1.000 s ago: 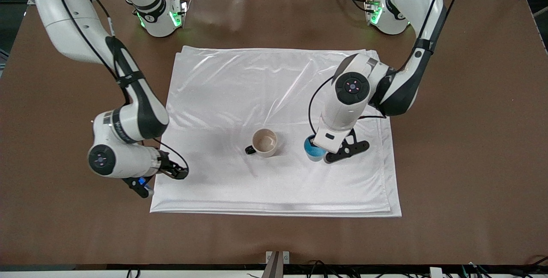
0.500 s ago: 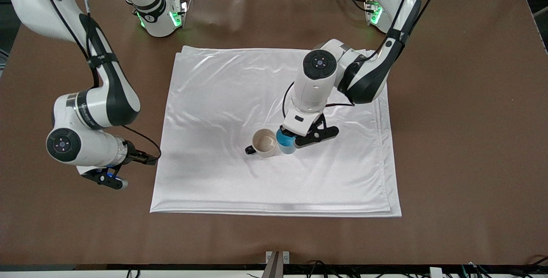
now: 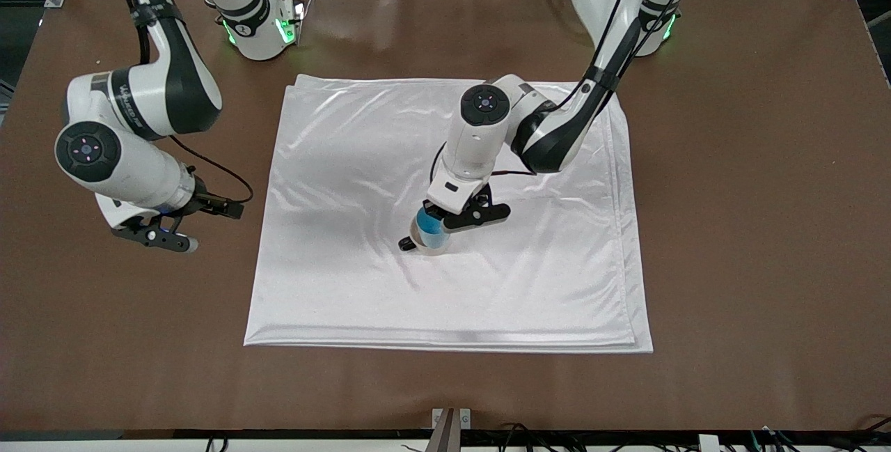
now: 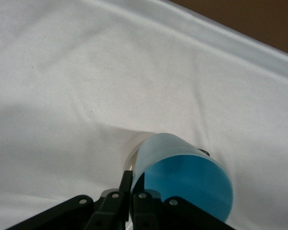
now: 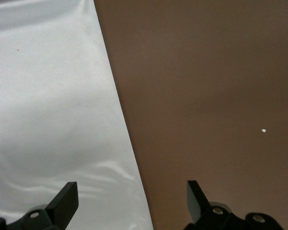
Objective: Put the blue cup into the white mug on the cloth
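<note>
Blue cup (image 3: 429, 221) upright in left tool (image 3: 437, 219) over white mug (image 3: 433, 246).

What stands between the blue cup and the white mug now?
Nothing visible does. The left gripper holds the blue cup directly over the white mug on the cloth. The right gripper moves over the table.

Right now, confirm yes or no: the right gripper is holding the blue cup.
No: the left gripper is shut on the blue cup over the white mug; the right gripper is open and empty.
</note>
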Action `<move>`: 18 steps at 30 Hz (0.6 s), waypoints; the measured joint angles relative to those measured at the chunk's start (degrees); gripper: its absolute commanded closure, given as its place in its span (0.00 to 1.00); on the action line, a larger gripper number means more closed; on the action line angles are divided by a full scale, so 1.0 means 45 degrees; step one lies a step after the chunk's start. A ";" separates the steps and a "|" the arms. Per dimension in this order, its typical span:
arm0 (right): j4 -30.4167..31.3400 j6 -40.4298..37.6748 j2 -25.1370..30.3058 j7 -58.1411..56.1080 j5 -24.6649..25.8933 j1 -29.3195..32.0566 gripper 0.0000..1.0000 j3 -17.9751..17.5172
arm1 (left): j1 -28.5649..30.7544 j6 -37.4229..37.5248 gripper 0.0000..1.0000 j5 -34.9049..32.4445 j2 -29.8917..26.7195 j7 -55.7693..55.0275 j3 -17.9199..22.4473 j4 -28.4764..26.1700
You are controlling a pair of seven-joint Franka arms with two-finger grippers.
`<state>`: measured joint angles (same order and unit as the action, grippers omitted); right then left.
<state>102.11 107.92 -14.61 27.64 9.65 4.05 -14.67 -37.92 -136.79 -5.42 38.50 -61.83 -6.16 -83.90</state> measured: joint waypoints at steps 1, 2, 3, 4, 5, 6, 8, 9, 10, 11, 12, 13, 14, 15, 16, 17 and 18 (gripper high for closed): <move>0.0070 -0.0075 0.0179 -0.0119 0.0000 0.0007 0.00 0.0004 | -0.0035 -0.0041 1.00 0.0000 0.0035 -0.0058 0.0000 0.0000; 0.0123 -0.0167 0.0332 -0.0245 0.0000 0.0021 0.00 0.0008 | -0.0055 -0.0064 1.00 0.0000 0.0054 -0.0093 0.0000 0.0001; 0.0160 -0.0257 0.0485 -0.0342 0.0000 0.0043 0.00 0.0011 | -0.0064 -0.0073 1.00 0.0000 0.0058 -0.0110 0.0001 0.0001; 0.0189 -0.0338 0.0617 -0.0415 -0.0009 0.0069 0.00 0.0013 | -0.0068 -0.0075 1.00 0.0000 0.0056 -0.0121 0.0001 0.0003; 0.0210 -0.0420 0.0772 -0.0496 -0.0037 0.0103 0.00 0.0014 | -0.0068 -0.0076 1.00 0.0000 0.0054 -0.0127 0.0002 0.0018; 0.0224 -0.0499 0.0900 -0.0554 -0.0081 0.0132 0.00 0.0016 | -0.0067 -0.0076 1.00 0.0000 0.0053 -0.0130 0.0004 0.0034; 0.0233 -0.0708 0.1158 -0.0708 -0.0202 0.0192 0.00 0.0020 | -0.0067 -0.0076 1.00 0.0000 0.0051 -0.0137 0.0007 0.0065; 0.0234 -0.0806 0.1279 -0.0798 -0.0283 0.0219 0.00 0.0024 | -0.0068 -0.0076 1.00 0.0000 0.0050 -0.0150 0.0007 0.0077; 0.0234 -0.0885 0.1395 -0.0857 -0.0359 0.0240 0.00 0.0031 | -0.0071 -0.0076 1.00 0.0000 0.0050 -0.0167 0.0007 0.0084; 0.0237 -0.0948 0.1494 -0.0908 -0.0398 0.0255 0.00 0.0038 | -0.0078 -0.0076 1.00 0.0000 0.0050 -0.0182 0.0005 0.0085; 0.0241 -0.1008 0.1583 -0.0951 -0.0417 0.0269 0.00 0.0043 | -0.0095 -0.0076 1.00 0.0000 0.0051 -0.0203 0.0004 0.0084; 0.0245 -0.1062 0.1656 -0.0979 -0.0428 0.0278 0.00 0.0050 | -0.0125 -0.0076 1.00 0.0000 0.0053 -0.0228 0.0003 0.0083; 0.0247 -0.1110 0.1713 -0.0993 -0.0434 0.0281 0.00 0.0055 | -0.0158 -0.0075 1.00 0.0000 0.0055 -0.0246 0.0004 0.0082; 0.0250 -0.1152 0.1757 -0.1002 -0.0437 0.0282 0.00 0.0059 | -0.0193 -0.0073 1.00 0.0000 0.0056 -0.0263 0.0004 0.0080; 0.0255 -0.1192 0.1801 -0.1007 -0.0439 0.0283 0.00 0.0061 | -0.0235 -0.0072 1.00 0.0000 0.0059 -0.0278 0.0005 0.0074; 0.0257 -0.1218 0.1843 -0.1009 -0.0440 0.0283 0.00 0.0061 | -0.0278 -0.0072 1.00 0.0000 0.0064 -0.0290 0.0004 0.0067; 0.0258 -0.1227 0.1880 -0.1011 -0.0440 0.0283 0.00 0.0061 | -0.0321 -0.0072 1.00 0.0000 0.0069 -0.0305 0.0004 0.0058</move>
<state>103.28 102.40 -6.15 23.09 7.67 5.33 -14.40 -39.36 -137.11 -5.42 38.81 -63.20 -6.15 -83.63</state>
